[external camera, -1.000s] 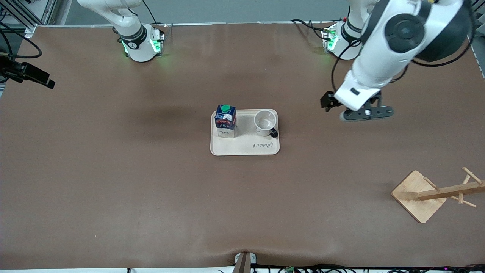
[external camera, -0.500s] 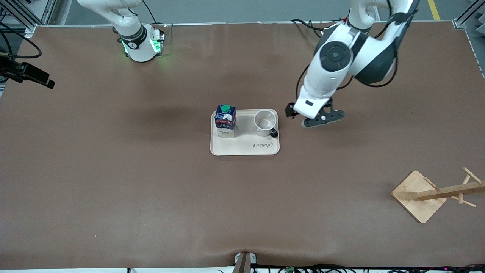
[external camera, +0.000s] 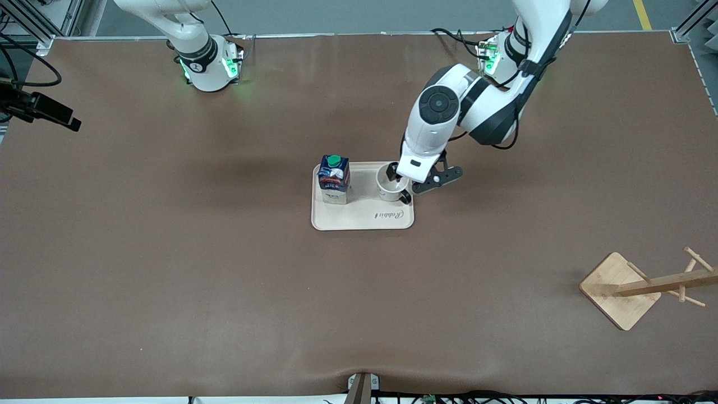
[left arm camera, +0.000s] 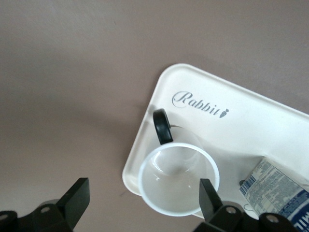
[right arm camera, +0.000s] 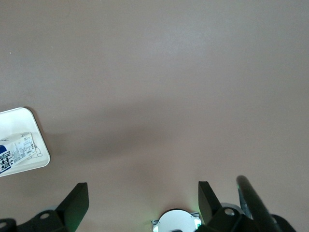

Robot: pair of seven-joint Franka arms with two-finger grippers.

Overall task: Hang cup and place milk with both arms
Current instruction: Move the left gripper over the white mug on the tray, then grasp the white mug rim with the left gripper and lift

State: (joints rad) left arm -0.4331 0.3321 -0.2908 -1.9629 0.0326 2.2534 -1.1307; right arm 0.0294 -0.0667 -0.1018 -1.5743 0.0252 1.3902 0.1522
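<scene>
Since a second ago the left arm point(external camera: 449, 112) has swung in from its own end of the table, and its gripper point(external camera: 399, 184) now hangs over the cup point(external camera: 391, 183). We see nothing else moved: cup, milk point(external camera: 334, 179) and tray point(external camera: 359, 220) lie where they did.

The left arm reaches down from its base at the table's top edge, elbow bent, forearm sloping toward the tray. Its gripper is spread wide; in the left wrist view one finger point(left arm camera: 77, 193) is over bare table just off the tray point(left arm camera: 251, 121) and the other point(left arm camera: 208, 193) over the cup's rim, neither touching the cup point(left arm camera: 177, 180).

The cup stands upright on the tray at the end toward the left arm, its black handle point(left arm camera: 162, 126) pointing toward the front camera. The milk point(left arm camera: 275, 188) stands upright on the same tray, beside the cup, toward the right arm's end.

The right arm point(external camera: 185, 33) waits near its base. The front view shows its gripper point(right arm camera: 140, 198) at the left edge; the right wrist view shows its fingers spread apart over bare table, with a tray corner point(right arm camera: 29, 121) at that picture's edge. The left wrist view alone shows the word "Rabbit" point(left arm camera: 200, 101) clearly and the cup's empty inside.

A wooden rack point(external camera: 645, 286) stands near the left arm's end, nearer the front camera.
</scene>
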